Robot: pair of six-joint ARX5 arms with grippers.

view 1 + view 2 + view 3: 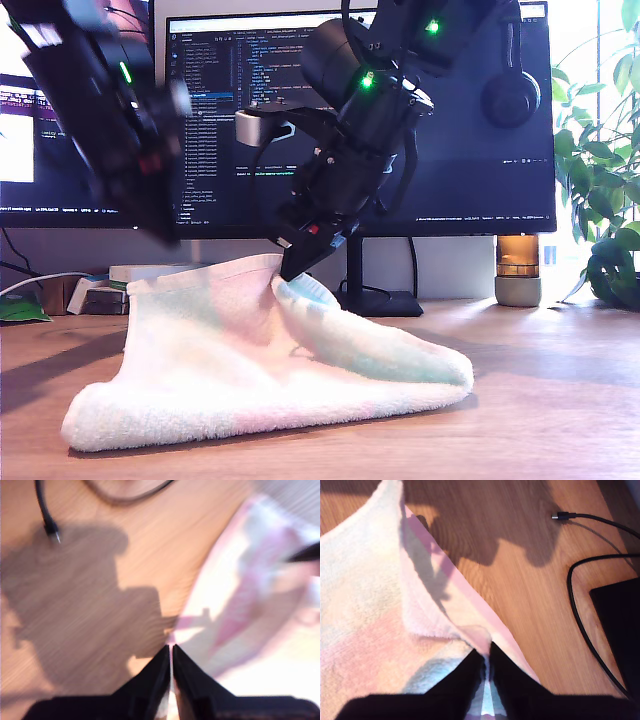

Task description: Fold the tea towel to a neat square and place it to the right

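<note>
My second hand [487,652] pinches the pink-banded edge of the fluffy pale terry tea towel [250,370], heaped mid-bench [560,400] at six o'clock below the monitor; my first hand [171,652] hovers nearly closed, seemingly empty. With only that thin pinch, the fold may slip and bunch crookedly.

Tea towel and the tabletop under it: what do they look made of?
The fluffy pale tea towel with the pink edge band looks like terry cotton: a matte, looped pile, thick soft folds, and a flatter woven band along the hem in the second wrist view. The brown tabletop looks like wood or wood-look laminate: straight grain lines and a smooth, low-sheen finish. The pictures cannot settle which.
</note>
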